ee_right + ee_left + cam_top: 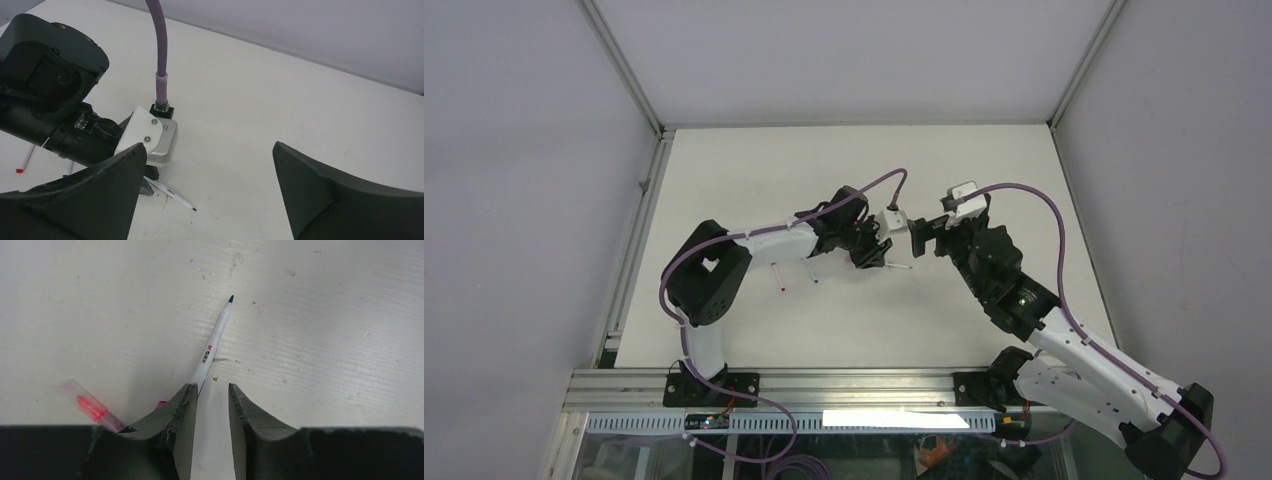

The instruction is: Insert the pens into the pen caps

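Observation:
A white pen point(215, 337) with a black tip lies on the table, its rear end running under my left gripper point(212, 386). The jaws stand a little apart and low over the table, the pen against the inner edge of the left finger point(185, 405). A clear cap with a red inside point(90, 407) lies to the left of that finger, and a bit of magenta point(161, 403) shows behind it. My right gripper point(207, 165) is wide open and empty, facing the left wrist, with the same pen point(172, 194) below it.
Two more thin pens lie under the left forearm, one red-tipped point(782, 280) and one blue-tipped point(814, 275). The left arm's wrist camera housing point(150, 135) and purple cable point(160, 45) sit close in front of the right gripper. Walls ring the white table point(844, 160).

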Motion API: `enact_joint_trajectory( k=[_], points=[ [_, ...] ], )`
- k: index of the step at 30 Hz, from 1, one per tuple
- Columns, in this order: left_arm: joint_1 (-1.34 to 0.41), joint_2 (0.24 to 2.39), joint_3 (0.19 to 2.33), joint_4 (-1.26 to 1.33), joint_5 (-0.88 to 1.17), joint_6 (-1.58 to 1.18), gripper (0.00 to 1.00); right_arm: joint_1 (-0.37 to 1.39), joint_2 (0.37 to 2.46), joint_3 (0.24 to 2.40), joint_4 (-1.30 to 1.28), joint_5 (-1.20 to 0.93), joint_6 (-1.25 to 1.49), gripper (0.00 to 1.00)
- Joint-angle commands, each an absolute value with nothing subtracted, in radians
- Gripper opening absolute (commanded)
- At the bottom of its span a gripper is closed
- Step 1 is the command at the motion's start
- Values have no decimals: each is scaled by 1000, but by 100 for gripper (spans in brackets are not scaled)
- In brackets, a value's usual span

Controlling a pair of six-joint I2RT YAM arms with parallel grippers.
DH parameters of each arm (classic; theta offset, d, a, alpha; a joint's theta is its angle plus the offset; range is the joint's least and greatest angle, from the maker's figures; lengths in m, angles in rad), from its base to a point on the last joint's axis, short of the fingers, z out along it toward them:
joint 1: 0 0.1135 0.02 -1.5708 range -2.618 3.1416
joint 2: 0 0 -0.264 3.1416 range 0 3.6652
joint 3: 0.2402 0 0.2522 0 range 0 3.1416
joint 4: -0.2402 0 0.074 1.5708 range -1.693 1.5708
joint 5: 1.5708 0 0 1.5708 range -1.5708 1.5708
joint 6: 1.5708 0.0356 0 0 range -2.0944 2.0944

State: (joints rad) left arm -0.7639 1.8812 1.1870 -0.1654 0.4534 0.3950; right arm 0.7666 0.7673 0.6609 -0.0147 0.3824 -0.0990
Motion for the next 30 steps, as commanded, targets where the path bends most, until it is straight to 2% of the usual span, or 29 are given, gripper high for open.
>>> enact_joint_trajectory(
  k=[1,11,26,28,30],
  points=[
    [-780,1906,1234,-200,461,455,30,757,749,652,51,411,-73,100],
    [-792,1994,1312,-271,456,505,30,749,716,644,53,418,-64,100],
    [-849,2021,1295,-294,417,536,28,736,702,636,64,443,-44,100],
    [-863,2036,1293,-294,406,539,25,735,697,635,65,466,-35,100],
    [-869,2050,1292,-296,397,533,15,733,685,633,71,505,-15,99]
  ],
)
